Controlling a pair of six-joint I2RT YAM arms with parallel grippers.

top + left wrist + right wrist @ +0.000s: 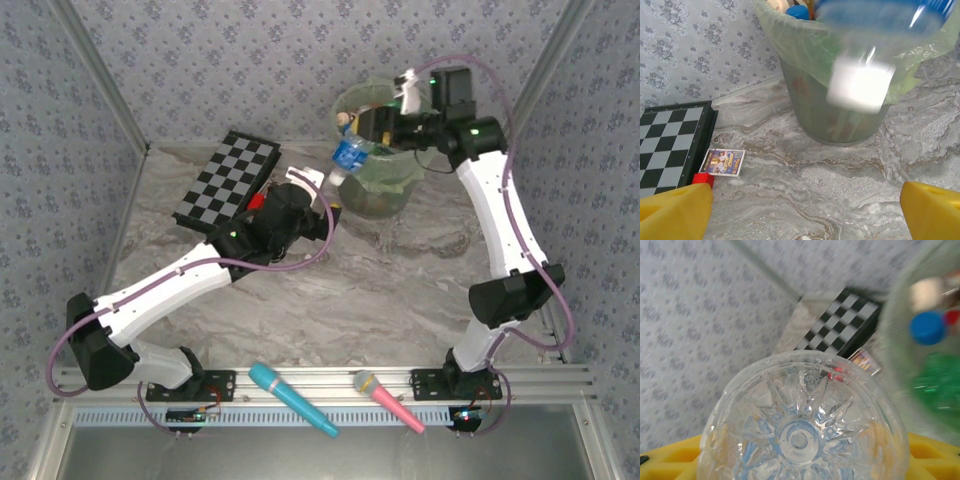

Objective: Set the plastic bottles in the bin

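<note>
Bottle (347,157): which jaws have it?

— The right gripper (368,130) is closed around its base. The left gripper (315,193) stands wide open just beside the white cap, with nothing between its fingers.

— And where is the bottle?

— In the air, tilted, over the left rim of the bin (395,190). More bottles (929,327) lie inside. Left of the bin, a checkerboard (225,180), a card (722,162) and a red block (703,179) lie on the table.

White arm links (170,290), black joints (510,295); purple cables (519,200); yellow pincer fingers (675,210)
</note>
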